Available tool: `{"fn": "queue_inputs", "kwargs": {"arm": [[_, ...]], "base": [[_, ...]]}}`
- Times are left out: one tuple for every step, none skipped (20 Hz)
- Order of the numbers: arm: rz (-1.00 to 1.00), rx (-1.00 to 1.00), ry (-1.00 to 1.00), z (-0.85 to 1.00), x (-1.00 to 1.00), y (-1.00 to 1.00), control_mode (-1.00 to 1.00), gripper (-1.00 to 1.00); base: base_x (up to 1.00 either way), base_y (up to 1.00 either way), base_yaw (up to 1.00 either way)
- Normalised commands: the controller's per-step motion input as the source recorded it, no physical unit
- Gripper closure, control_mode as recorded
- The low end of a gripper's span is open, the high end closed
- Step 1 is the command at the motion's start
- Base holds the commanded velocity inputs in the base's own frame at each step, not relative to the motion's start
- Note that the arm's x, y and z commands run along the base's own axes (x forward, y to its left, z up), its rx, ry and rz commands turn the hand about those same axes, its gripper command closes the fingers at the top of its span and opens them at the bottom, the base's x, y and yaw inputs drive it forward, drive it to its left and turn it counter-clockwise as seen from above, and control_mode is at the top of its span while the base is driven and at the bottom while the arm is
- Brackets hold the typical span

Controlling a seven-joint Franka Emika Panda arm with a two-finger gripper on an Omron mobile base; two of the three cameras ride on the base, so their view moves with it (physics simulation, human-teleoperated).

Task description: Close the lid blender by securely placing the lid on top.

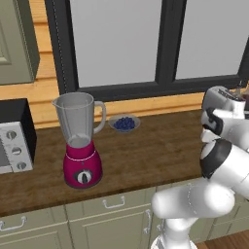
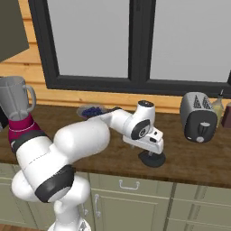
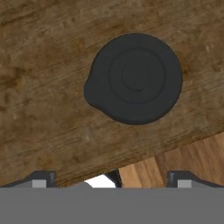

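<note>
Nothing readable is showing up anywhere here, honestly. The silver toaster oven with the black top (image 1: 13, 138) at the left edge of the wooden counter (image 1: 160, 146) is just showing plain knobs, no numbers or markings I can make out. The rounded magenta blender base's black dial (image 1: 85, 176) is looking blank too, and so is the silver two-slot toaster (image 2: 197, 118).

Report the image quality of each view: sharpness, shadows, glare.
Left base view: soft, low-resolution render, even light, no glare on the blender jar. Right base view: similarly soft; the lid reads as a dark disc under the gripper, with little visible shadow. Hand view: the lid's concentric rings are clear, and the countertop grain is slightly blurred.
</note>
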Motion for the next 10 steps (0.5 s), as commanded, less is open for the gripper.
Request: {"fn": "queue_inputs", "kwargs": {"arm": [[0.00,0.00,0.00,-0.41,0.36,-0.26,-1.00,-1.00],[0.00,0.00,0.00,-0.37,0.40,-0.16,-1.00,-1.00],[0.00,0.00,0.00,-0.29,0.41,-0.12,-1.00,-1.00],[0.00,0.02,0.00,-0.15,0.34,-0.22,-1.00,-1.00],[0.00,0.04,0.00,-0.16,0.34,-0.36,-1.00,-1.00],[0.00,0.03,0.00,-0.14,0.36,-0.37,-1.00,-1.00],[0.00,0.02,0.00,-0.11,0.30,-0.31,-1.00,-1.00],[0.00,0.00,0.02,-0.18,0.41,-0.19,-1.00,-1.00],[0.00,0.00,0.03,-0.22,0.39,-0.15,-1.00,-1.00],[0.00,0.00,0.04,-0.26,0.37,-0.18,-1.00,-1.00]], "base": [[0.00,0.00,0.00],[0.00,0.00,0.00],[0.00,0.00,0.00],[0.00,0.00,0.00],[0.00,0.00,0.00],[0.00,0.00,0.00],[0.00,0.00,0.00],[0.00,0.00,0.00],[0.00,0.00,0.00],[0.00,0.00,0.00]]}}
